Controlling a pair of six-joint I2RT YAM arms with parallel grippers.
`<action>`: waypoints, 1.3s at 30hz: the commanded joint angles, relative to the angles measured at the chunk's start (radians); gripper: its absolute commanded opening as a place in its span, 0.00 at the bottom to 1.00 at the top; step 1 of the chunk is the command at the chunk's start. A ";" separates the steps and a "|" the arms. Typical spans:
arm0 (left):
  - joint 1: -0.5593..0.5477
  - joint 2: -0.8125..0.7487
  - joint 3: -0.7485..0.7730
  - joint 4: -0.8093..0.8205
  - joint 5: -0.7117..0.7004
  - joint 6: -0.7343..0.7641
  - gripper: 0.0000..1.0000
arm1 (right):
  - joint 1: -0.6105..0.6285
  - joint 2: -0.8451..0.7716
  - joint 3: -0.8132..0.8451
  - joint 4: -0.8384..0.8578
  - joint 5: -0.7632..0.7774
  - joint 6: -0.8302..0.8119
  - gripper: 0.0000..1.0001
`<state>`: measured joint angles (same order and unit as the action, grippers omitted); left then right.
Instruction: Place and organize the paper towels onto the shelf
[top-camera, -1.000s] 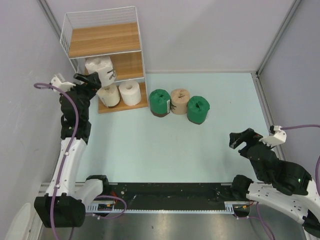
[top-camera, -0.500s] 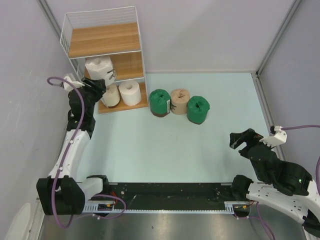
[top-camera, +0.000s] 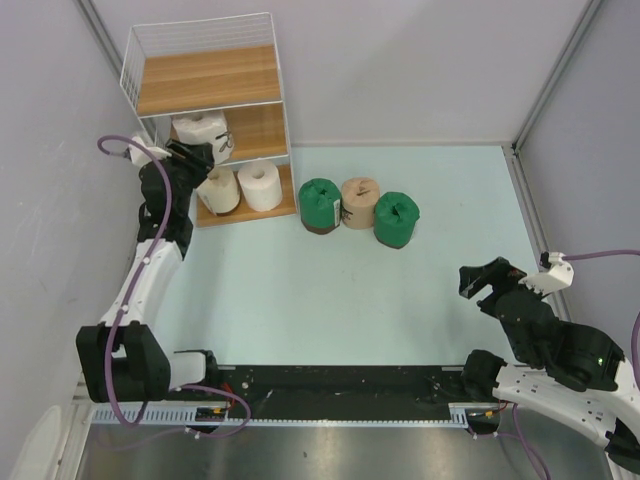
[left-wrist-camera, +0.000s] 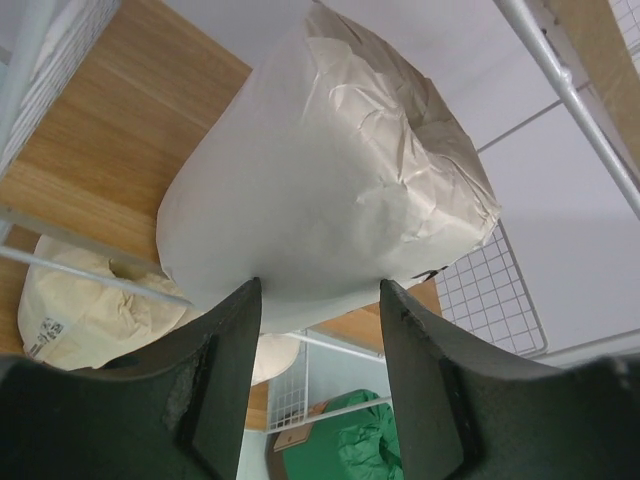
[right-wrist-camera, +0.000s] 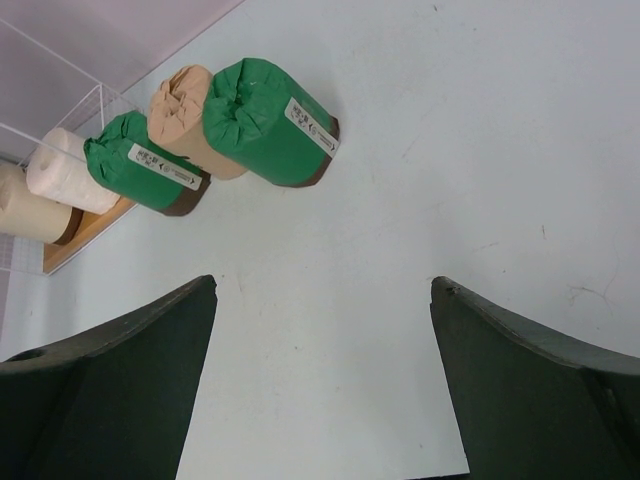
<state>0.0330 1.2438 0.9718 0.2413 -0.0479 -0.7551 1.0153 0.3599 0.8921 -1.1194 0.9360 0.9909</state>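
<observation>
1. While the overhead camera showed only the left gripper (top-camera: 200, 158) reaching into the shelf (top-camera: 205, 82) at its middle board, the left wrist camera showed its fingers (left-wrist-camera: 225, 380) part shut at the near face of a white roll (left-wrist-camera: 320, 170) standing on that board.
2. A pair of pale rolls (top-camera: 262, 185) stood side by side on the bottom board.
3. Just right of the shelf, on the table (top-camera: 300, 300), a green roll (top-camera: 320, 205), a tan roll (top-camera: 360, 203) and a second green roll (top-camera: 396, 220) stood in a close row.
4. The right wrist camera showed the white labels on the green wrappers.
5. At the far right the right gripper (top-camera: 485, 278) hovered well apart from the rolls, its fingers (right-wrist-camera: 100, 400) spread wide with nothing between them.
</observation>
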 joint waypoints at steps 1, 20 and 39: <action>0.007 0.034 0.079 0.064 0.008 -0.016 0.56 | 0.008 -0.006 0.001 -0.010 0.043 0.026 0.92; -0.002 -0.174 -0.034 0.024 0.068 0.007 0.64 | 0.016 -0.007 0.001 -0.014 0.055 0.034 0.92; -0.524 -0.089 -0.199 0.024 -0.089 0.033 0.75 | 0.017 0.025 0.001 0.030 0.041 0.009 0.92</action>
<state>-0.4618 1.0969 0.7113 0.1993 -0.1070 -0.7322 1.0264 0.3569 0.8921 -1.1313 0.9455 0.9993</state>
